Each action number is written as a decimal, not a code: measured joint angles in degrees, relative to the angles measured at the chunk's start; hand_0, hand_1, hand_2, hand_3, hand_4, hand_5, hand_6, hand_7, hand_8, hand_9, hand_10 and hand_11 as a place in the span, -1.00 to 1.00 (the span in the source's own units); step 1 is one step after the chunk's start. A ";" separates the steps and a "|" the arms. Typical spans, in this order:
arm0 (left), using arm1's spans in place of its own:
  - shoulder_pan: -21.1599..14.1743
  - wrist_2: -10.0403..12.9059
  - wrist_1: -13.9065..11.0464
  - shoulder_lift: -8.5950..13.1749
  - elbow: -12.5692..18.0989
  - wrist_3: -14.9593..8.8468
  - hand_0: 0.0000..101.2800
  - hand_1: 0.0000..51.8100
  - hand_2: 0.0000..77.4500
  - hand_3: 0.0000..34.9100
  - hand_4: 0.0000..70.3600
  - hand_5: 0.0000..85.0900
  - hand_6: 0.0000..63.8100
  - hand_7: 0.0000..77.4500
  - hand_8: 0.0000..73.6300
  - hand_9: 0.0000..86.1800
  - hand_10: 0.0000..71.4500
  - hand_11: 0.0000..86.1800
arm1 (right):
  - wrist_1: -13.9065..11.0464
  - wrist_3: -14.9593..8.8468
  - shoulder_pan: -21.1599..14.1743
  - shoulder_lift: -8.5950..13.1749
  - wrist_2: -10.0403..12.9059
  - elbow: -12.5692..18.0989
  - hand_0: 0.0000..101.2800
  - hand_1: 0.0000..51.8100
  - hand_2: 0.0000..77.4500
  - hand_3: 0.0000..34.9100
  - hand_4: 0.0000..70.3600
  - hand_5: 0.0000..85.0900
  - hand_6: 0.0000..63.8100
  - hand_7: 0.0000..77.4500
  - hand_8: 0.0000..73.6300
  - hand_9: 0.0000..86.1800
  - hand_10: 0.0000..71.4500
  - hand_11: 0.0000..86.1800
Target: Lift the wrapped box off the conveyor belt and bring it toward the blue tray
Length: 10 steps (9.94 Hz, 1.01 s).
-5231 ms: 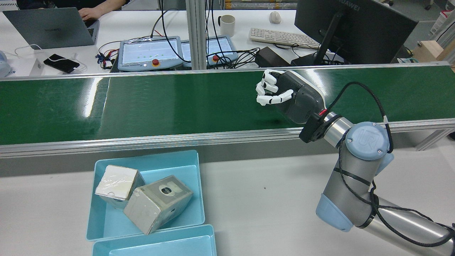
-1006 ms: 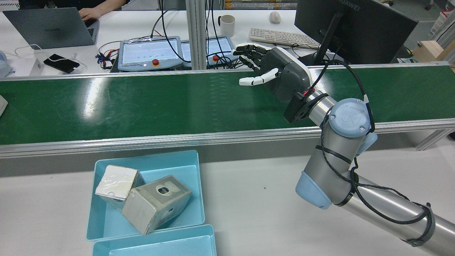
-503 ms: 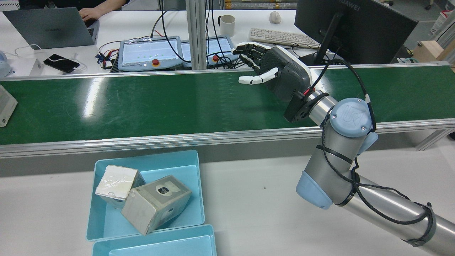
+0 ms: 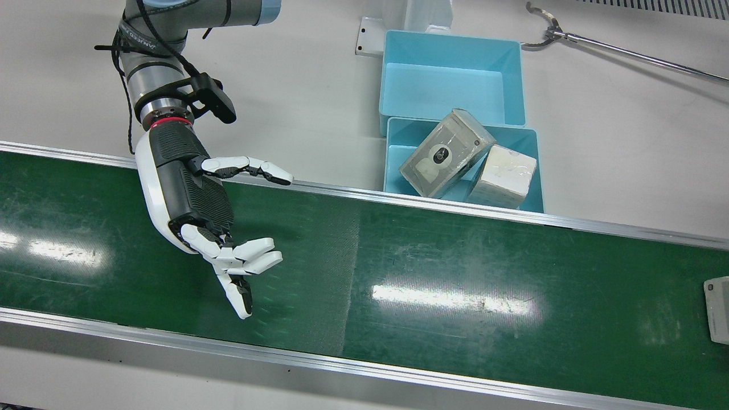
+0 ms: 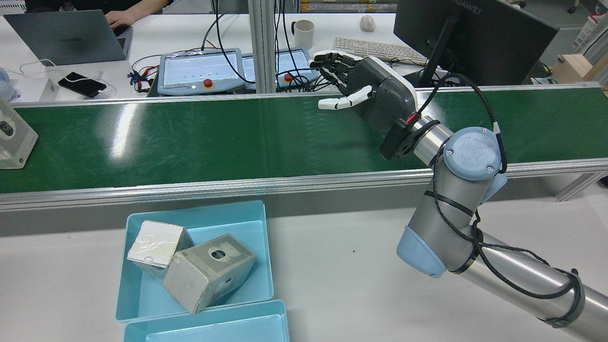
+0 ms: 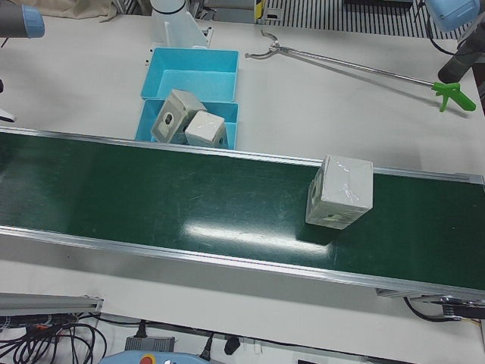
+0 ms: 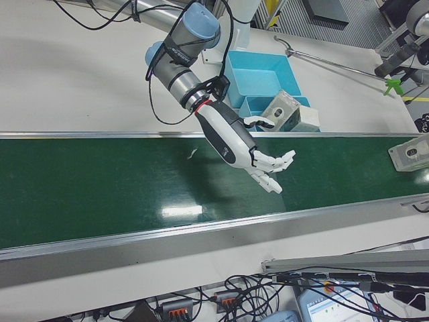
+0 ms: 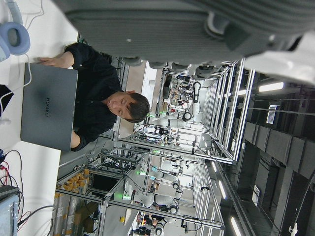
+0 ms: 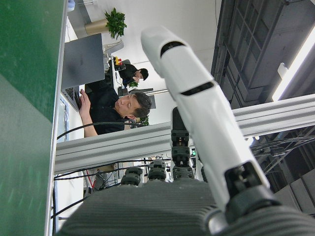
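Boxes: one plastic-wrapped grey cube box [image 6: 339,192] upright on the green conveyor belt [image 6: 189,205], two in one blue tray [image 5: 259,280]; right hand [image 4: 196,208] splayed empty.

Bright overhead light; glare on belt [image 4: 450,296]

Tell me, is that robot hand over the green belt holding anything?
No. The right hand hangs open over the belt, fingers spread, empty. The wrapped box lies on the belt, apart from it.
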 joint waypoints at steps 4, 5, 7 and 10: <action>0.00 0.00 0.00 0.00 0.00 0.00 -1.00 -1.00 -0.99 -1.00 -1.00 -0.97 -1.00 -0.99 -0.99 -0.99 -0.98 -1.00 | -0.05 -0.06 -0.07 -0.06 -0.21 0.48 0.16 -0.07 -0.52 -0.96 -0.26 -0.33 -0.61 -0.17 -0.91 -0.81 -0.94 -0.85; 0.00 0.00 0.00 0.00 0.00 0.00 -1.00 -1.00 -0.99 -1.00 -1.00 -0.97 -1.00 -0.99 -0.99 -0.99 -0.98 -0.99 | -0.07 -0.04 -0.08 -0.19 -0.20 0.45 0.12 -0.22 -0.69 -0.97 -0.36 -0.37 -0.61 -0.28 -0.97 -0.87 -0.94 -0.87; 0.00 0.00 0.00 0.00 0.00 0.00 -1.00 -1.00 -0.97 -1.00 -1.00 -0.97 -1.00 -0.99 -0.99 -0.99 -0.98 -1.00 | -0.02 0.10 -0.06 -0.48 -0.14 0.33 0.06 -0.41 -0.79 -0.97 -0.27 -0.35 -0.61 -0.27 -0.97 -0.87 -1.00 -0.96; 0.00 0.00 0.00 0.00 0.00 0.00 -1.00 -1.00 -0.97 -1.00 -1.00 -0.97 -1.00 -0.99 -0.99 -0.99 -0.98 -1.00 | 0.08 0.67 -0.06 -0.60 0.00 0.27 -0.09 -0.83 -0.94 -0.97 -0.33 -0.41 -0.69 -0.28 -0.97 -0.91 -1.00 -0.96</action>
